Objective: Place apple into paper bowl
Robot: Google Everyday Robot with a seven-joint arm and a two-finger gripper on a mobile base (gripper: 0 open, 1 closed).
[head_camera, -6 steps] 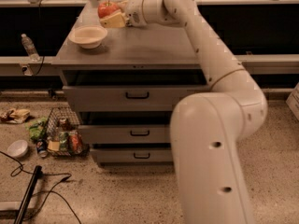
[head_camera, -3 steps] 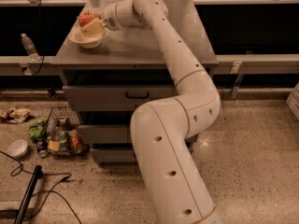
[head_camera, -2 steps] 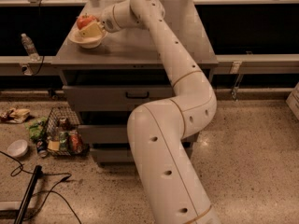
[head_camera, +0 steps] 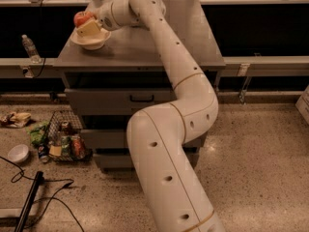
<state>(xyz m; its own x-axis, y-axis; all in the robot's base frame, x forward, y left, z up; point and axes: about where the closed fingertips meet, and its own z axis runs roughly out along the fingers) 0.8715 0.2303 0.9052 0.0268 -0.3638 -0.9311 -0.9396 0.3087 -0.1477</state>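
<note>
The red-orange apple is between my gripper's open fingers at the cream paper bowl, over the bowl's left half. The bowl stands near the middle of the left edge of the grey cabinet top. One beige finger shows in front of the apple and the other is hidden behind it. My white arm reaches from the lower middle of the view up and left across the cabinet. I cannot tell whether the apple touches the bowl.
The cabinet has drawers facing me. A water bottle stands on a ledge to the left. On the floor at the left are a wire basket of packets, a small white bowl, wrappers and black cables.
My gripper carried the apple left from beside the bowl to over it. In the last second it has stayed above the bowl, shifting only slightly left.
</note>
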